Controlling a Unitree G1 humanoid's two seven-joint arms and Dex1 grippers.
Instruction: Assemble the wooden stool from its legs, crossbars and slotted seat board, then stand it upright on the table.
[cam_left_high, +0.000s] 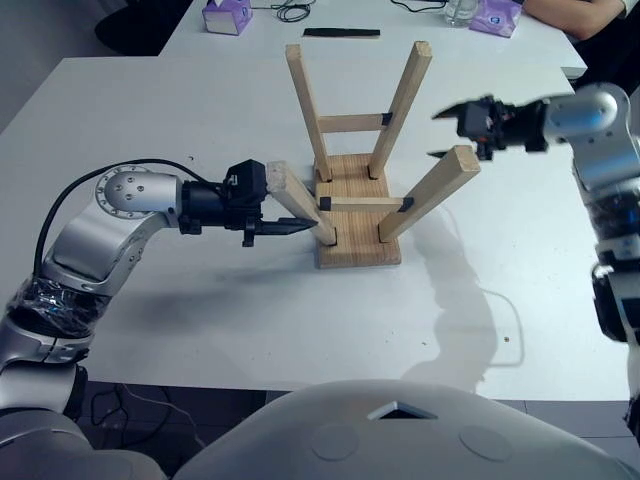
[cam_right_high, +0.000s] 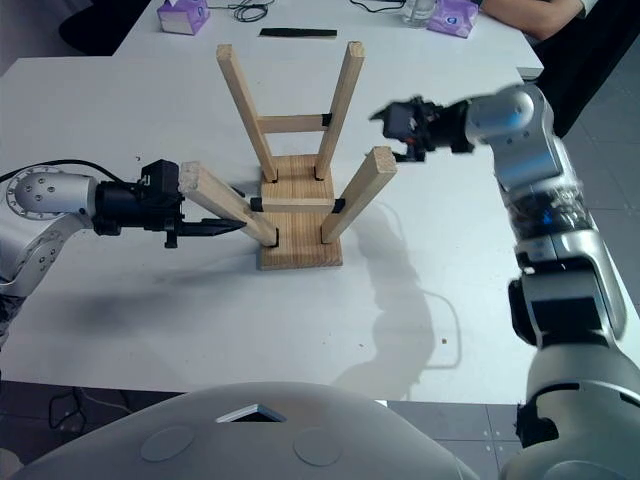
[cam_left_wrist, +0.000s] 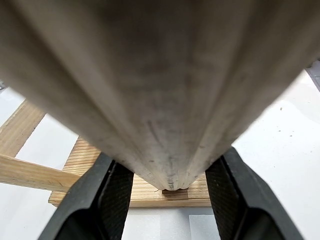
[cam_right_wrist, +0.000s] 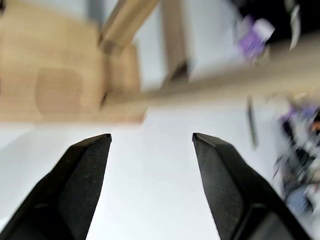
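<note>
Left eye view: upturned pale wooden stool (cam_left_high: 358, 203) is resting seat-down on the white worktop (cam_left_high: 150, 120), left pincer (cam_left_high: 290, 226) is clamping its near-left leg (cam_left_high: 300, 203), and right pincer (cam_left_high: 435, 134) is hovering, fingers apart, beside the near-right leg (cam_left_high: 430, 195).

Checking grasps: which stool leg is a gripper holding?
The near-left leg, clamped in the left gripper; the other three are in no gripper.

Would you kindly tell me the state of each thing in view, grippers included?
stool: upside down, crossbars fitted.
seat board: flat on the table.
near-left leg: held by the left gripper.
left gripper: shut on the near-left leg.
right gripper: open, empty, near the near-right leg top.
</note>
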